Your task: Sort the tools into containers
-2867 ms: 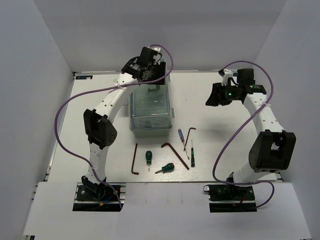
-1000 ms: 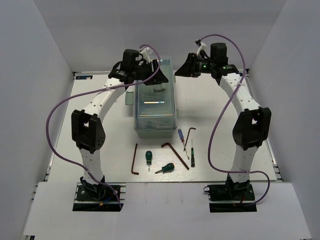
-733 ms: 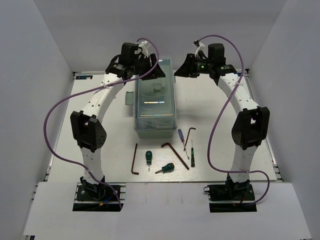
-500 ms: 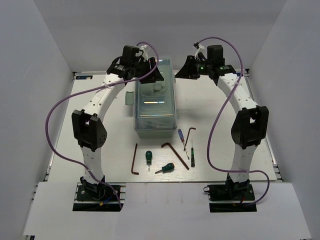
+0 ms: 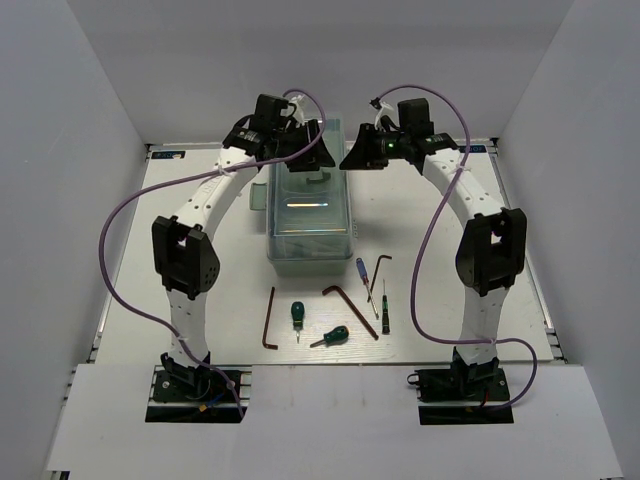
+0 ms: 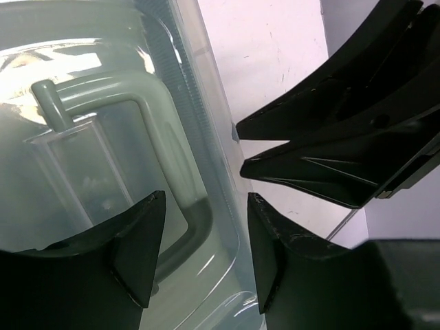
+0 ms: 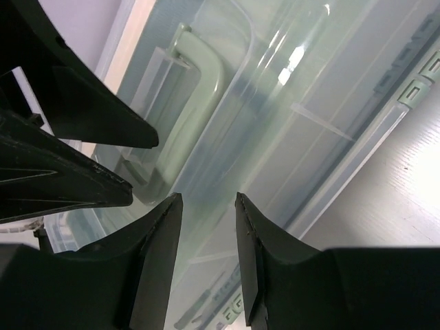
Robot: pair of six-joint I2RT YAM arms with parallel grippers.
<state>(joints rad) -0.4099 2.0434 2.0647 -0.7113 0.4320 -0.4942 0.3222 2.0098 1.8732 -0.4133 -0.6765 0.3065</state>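
The toolbox (image 5: 310, 225) stands shut at the table's middle back, its translucent lid (image 6: 206, 103) and pale green handle (image 6: 155, 124) over sage-green trays. My left gripper (image 5: 310, 158) is open and empty just above the lid's far end beside the handle (image 7: 199, 75). My right gripper (image 5: 350, 162) is open and empty at the lid's far right edge, tips close to the left one. On the table lie three hex keys (image 5: 269, 322) (image 5: 351, 311) (image 5: 381, 270), two green screwdrivers (image 5: 296, 315) (image 5: 331, 337), a blue-handled screwdriver (image 5: 361, 270) and a thin dark one (image 5: 384, 313).
White walls close in the table at the back and both sides. Both arms arch over the table, with purple cables (image 5: 120, 215) looping beside them. The right gripper's black fingers (image 6: 330, 137) show in the left wrist view, and the left one's fingers (image 7: 75, 124) in the right wrist view.
My right gripper has swung left from the right side to the toolbox's far right edge. My left gripper has shifted slightly over the lid's far end. The toolbox shifted a little early on.
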